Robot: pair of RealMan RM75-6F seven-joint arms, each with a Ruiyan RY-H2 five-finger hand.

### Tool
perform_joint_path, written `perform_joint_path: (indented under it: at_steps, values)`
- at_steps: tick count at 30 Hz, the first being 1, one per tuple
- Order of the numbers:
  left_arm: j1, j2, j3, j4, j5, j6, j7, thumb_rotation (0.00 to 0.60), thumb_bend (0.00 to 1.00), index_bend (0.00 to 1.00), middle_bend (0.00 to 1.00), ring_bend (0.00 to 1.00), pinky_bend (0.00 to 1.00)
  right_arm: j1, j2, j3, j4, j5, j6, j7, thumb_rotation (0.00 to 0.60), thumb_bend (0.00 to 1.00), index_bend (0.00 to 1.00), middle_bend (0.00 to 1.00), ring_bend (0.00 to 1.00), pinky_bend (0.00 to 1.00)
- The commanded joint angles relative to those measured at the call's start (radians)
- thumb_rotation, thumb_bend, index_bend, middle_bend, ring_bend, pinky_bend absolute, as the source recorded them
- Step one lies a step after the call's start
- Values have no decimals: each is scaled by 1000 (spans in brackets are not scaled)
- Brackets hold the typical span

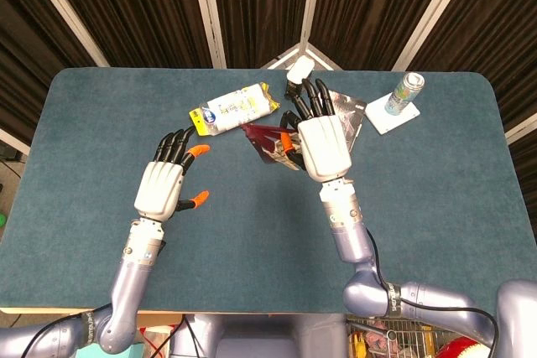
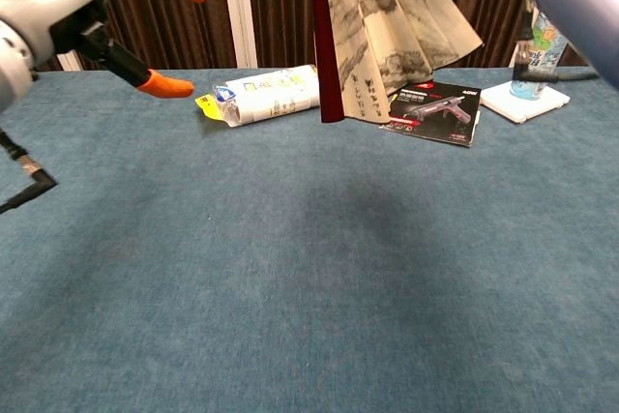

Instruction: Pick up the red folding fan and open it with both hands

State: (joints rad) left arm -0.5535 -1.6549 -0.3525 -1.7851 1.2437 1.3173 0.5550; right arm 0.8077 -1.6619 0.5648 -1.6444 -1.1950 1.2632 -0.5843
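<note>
Both hands raised: right hand (image 1: 323, 147) grips the part-open red fan (image 2: 387, 26); left hand (image 1: 164, 187) spread, empty.

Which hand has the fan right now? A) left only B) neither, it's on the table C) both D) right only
D: the right hand holds the red folding fan up off the table, partly spread, while the left hand is apart from it with fingers spread and nothing in them.

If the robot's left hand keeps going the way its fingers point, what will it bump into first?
Probably the yellow and white packet. The left hand points up the table toward it; height is unclear, so it might pass above.
</note>
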Motion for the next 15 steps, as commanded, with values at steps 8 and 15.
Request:
perform_joint_path:
  at_steps: [8, 15]
  values:
    - [-65, -82, -53, 70, -67, -5, 5, 600, 281, 271, 17, 0, 0, 63, 4, 38, -32, 46, 5, -53, 600, 696, 777, 278, 72, 44]
    - [-116, -135, -79, 130, -88, 2, 5, 600, 347, 282, 18, 0, 0, 87, 8, 31, -44, 69, 25, -67, 600, 696, 779, 282, 72, 45]
